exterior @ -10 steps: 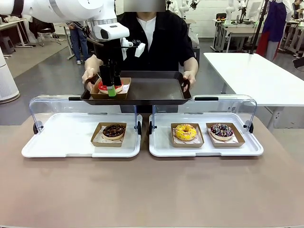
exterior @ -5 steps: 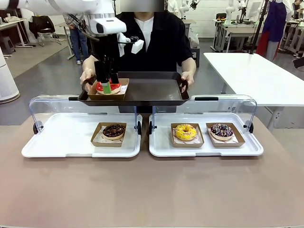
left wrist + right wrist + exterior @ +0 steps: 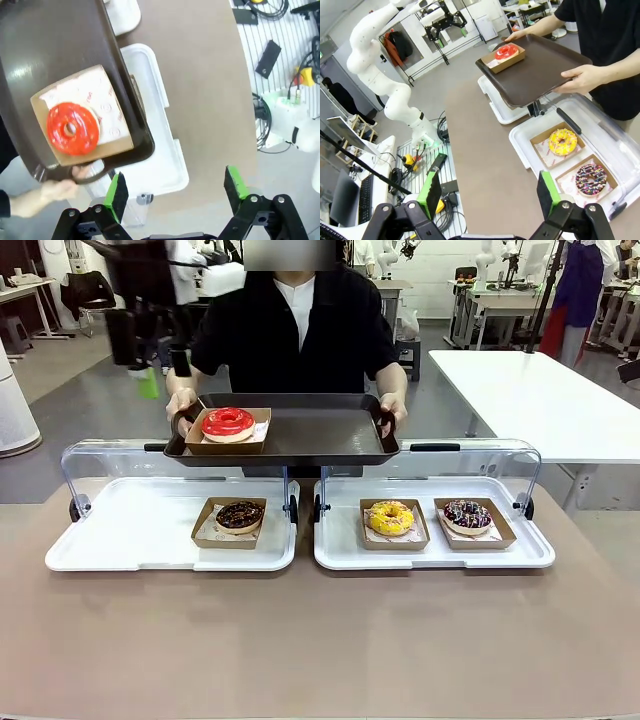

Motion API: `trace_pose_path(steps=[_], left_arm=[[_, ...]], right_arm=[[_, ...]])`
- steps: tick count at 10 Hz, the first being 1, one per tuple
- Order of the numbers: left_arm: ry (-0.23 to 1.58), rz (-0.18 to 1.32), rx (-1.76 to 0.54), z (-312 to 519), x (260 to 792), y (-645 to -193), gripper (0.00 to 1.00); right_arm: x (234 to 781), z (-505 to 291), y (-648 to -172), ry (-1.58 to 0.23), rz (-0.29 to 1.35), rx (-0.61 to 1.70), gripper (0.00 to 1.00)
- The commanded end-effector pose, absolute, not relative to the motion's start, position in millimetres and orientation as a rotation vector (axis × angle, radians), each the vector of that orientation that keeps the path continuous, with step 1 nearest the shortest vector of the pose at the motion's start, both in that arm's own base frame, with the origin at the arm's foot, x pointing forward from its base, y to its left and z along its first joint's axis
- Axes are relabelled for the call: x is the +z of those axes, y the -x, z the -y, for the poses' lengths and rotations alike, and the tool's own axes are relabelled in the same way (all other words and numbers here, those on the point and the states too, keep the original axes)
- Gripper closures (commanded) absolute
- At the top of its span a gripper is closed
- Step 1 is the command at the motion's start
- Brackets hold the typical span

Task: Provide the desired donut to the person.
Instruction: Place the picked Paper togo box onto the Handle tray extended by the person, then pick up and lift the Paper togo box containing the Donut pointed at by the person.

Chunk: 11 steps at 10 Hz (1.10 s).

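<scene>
The brown matte table [image 3: 320,640] is filling the lower half of the front view. At top centre the person [image 3: 300,330] is standing behind it, gripping a dark, glossy serving tray [image 3: 320,430] by both end handles and keeping it level above the display cases, presumably so that its load is not sliding.

Two white plastic display trays [image 3: 130,525] are sitting side by side at mid-frame, with their clear curved lids [image 3: 100,460] swung back to allow access from your side.

The left gripper [image 3: 176,187] is hovering above the serving tray's edge in its wrist view, green pads well apart and carrying nothing. The right gripper [image 3: 487,192] is likewise standing spread wide and empty, well away from the trays.

The task's red glazed donut [image 3: 228,423], a smooth ring, is resting in a square cardboard tray [image 3: 258,430] at the left end of the serving tray; you may judge delivery essentially complete. A chocolate donut [image 3: 239,515], a yellow donut [image 3: 390,517] and a sprinkled donut [image 3: 467,514] are lying in their own cardboard trays below.
</scene>
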<state>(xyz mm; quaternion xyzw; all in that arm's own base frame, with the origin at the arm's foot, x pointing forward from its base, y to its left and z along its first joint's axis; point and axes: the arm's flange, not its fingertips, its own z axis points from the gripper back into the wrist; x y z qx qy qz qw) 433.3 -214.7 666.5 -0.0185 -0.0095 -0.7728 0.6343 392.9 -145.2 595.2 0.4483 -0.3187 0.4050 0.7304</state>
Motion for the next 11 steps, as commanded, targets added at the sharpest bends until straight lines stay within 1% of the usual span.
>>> trace_pose_path(steps=[1,4,5,11], left_arm=[[0.030,0.070,-1.758,188.2,650.0,-415.6,0.00],[0.009,0.091,-1.734,175.2,645.1,-414.8,0.00],[0.025,0.050,-1.723,179.0,661.1,-419.5,0.00],[0.025,0.050,-1.723,179.0,661.1,-419.5,0.00]], right_arm=[[595.2,144.6,-393.6,-0.992,0.712,0.892,0.00],[595.2,144.6,-393.6,-0.992,0.712,0.892,0.00],[595.2,144.6,-393.6,-0.992,0.712,0.892,0.00],[595.2,144.6,-393.6,-0.992,0.712,0.892,0.00]])
